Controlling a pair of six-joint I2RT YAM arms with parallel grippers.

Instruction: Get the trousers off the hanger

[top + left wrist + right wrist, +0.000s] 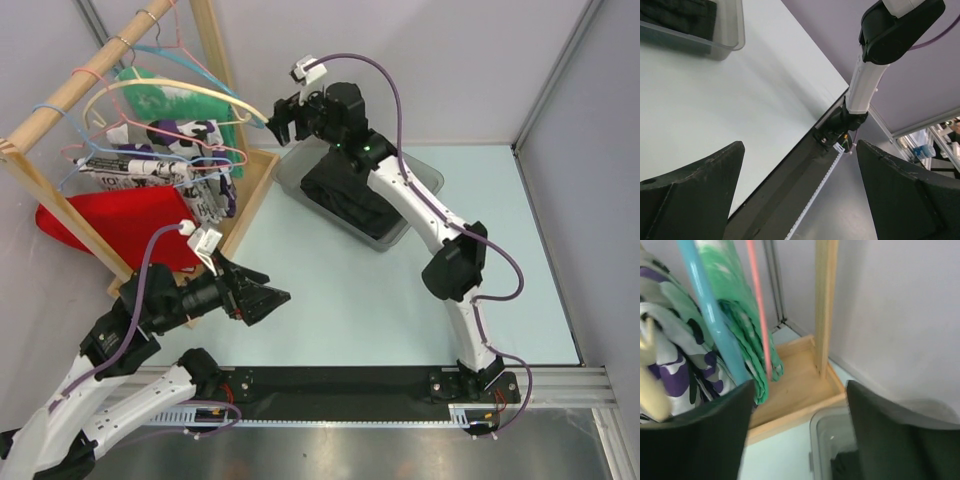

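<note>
The black trousers (pixel 345 195) lie bunched in a clear bin (pixel 425 175) at the table's middle back, off any hanger. They also show in the left wrist view (pixel 680 17) and the right wrist view (pixel 845 467). The thin pink wire hanger (pixel 232 153) hangs on the wooden rack (pixel 60 100) at the left, and its pink wire (pixel 757 305) shows in the right wrist view. My right gripper (pixel 283 120) is open and empty, just right of the hangers and above the bin's left end (pixel 797 405). My left gripper (pixel 272 287) is open and empty, over the table at the front left (pixel 800 170).
The rack also holds a light blue hanger (pixel 707 310), a cream curved hanger (pixel 170 88), purple-and-white patterned garments (pixel 190 140), a green garment (pixel 747 340) and a red cloth (pixel 130 225). The rack's wooden base (pixel 795 385) sits next to the bin. Walls enclose the table.
</note>
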